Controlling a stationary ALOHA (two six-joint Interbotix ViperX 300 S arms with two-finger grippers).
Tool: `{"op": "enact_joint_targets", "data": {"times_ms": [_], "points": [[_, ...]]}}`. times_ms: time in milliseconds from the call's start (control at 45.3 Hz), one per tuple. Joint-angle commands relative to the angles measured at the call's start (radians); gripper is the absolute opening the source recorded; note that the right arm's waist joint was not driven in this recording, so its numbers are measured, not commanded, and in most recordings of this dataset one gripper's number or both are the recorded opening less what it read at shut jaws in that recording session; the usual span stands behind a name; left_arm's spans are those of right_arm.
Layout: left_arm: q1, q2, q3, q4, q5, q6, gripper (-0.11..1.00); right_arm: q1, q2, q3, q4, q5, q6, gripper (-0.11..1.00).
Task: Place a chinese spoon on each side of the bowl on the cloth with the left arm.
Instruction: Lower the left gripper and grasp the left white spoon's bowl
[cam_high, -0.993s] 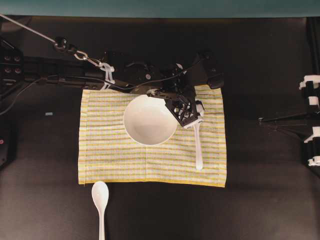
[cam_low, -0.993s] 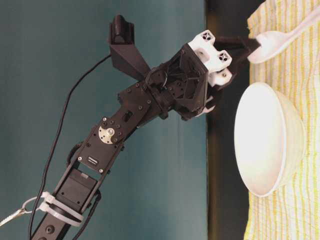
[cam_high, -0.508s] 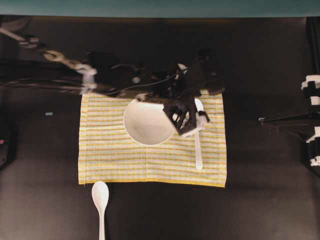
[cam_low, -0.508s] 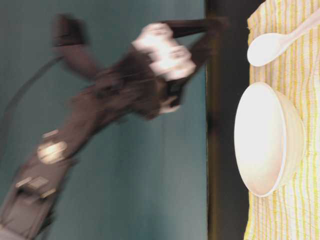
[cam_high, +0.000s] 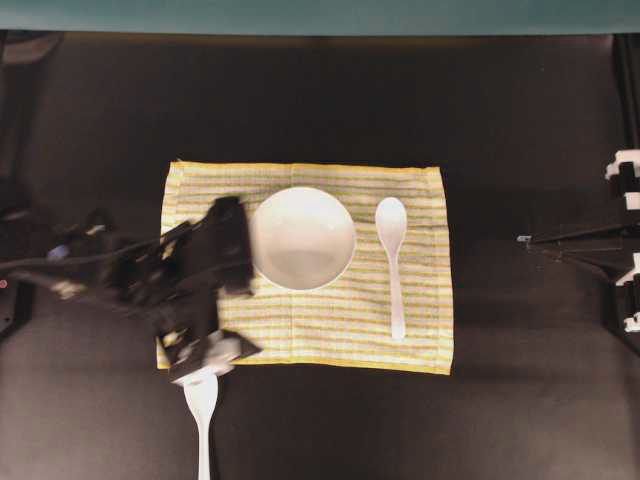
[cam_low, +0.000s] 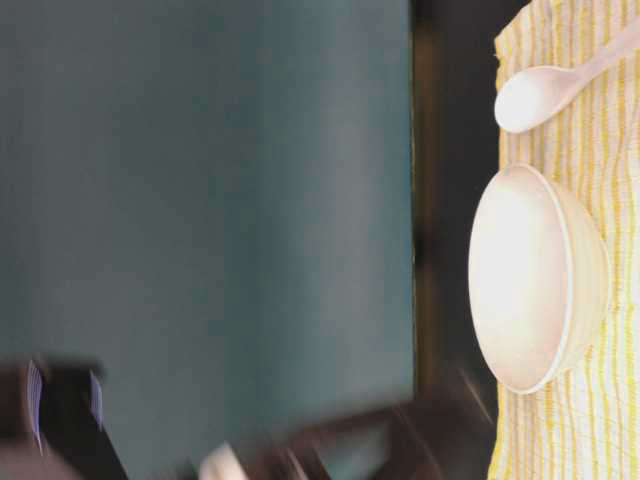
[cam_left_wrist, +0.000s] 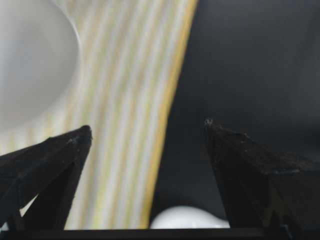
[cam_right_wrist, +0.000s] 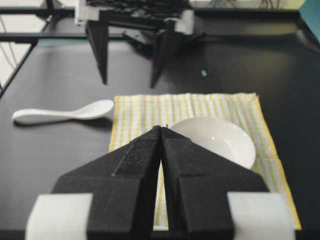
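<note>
A: Where is the bowl (cam_high: 302, 238) sitting?

B: It is sitting on the cloth (cam_high: 420, 340), a little toward the cloth's far edge and near its middle; the cloth is lying flat on the dark surface (cam_high: 520, 120).

A: And the spoons?

B: One white spoon (cam_high: 392, 255) is lying on the cloth just beside the bowl, toward the cloth's right edge, apart from the bowl, its handle pointing at the cloth's near edge; the second spoon (cam_high: 201, 420) is lying off the cloth on the bare surface, just past the cloth's near left corner.

A: What is the left arm (cam_high: 130, 270) doing?

B: It is blurring over the cloth's left edge; the left pincer (cam_high: 205, 352) is hanging above the near left corner, right over the scoop of the second spoon; the left wrist view is showing its fingers (cam_left_wrist: 50, 165) standing wide apart with nothing between them.

A: The right pincer (cam_right_wrist: 161, 131)?

B: Its fingers are pressing together, holding nothing, by the surface's right edge.
</note>
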Motion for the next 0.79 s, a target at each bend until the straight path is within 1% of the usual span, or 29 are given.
{"op": "enact_joint_targets", "data": {"times_ms": [0,132,199,287,442,596,773], "points": [[-0.025,-0.064,0.075,0.002,-0.063,-0.025,0.88,0.000,0.005,-0.005,0.003,-0.009,-0.002,0.00],[-0.057,-0.081,0.196,0.003,-0.163,-0.072,0.88,0.000,0.005,-0.005,0.003,-0.009,-0.002,0.00],[-0.067,-0.071,0.238,0.003,-0.210,-0.101,0.88,0.000,0.005,-0.005,0.003,-0.009,-0.002,0.00],[-0.080,-0.060,0.276,0.003,-0.249,-0.121,0.88,0.000,0.006,-0.005,0.003,-0.011,0.000,0.00],[-0.097,-0.029,0.304,0.003,-0.301,-0.133,0.88,0.000,0.006,-0.005,0.005,-0.011,0.000,0.00],[-0.107,0.020,0.304,0.003,-0.348,-0.173,0.88,0.000,0.006,-0.005,0.006,-0.009,0.000,0.00],[-0.126,0.091,0.296,0.003,-0.394,-0.187,0.87,0.000,0.006,-0.005,0.006,-0.006,0.000,0.00]]}}
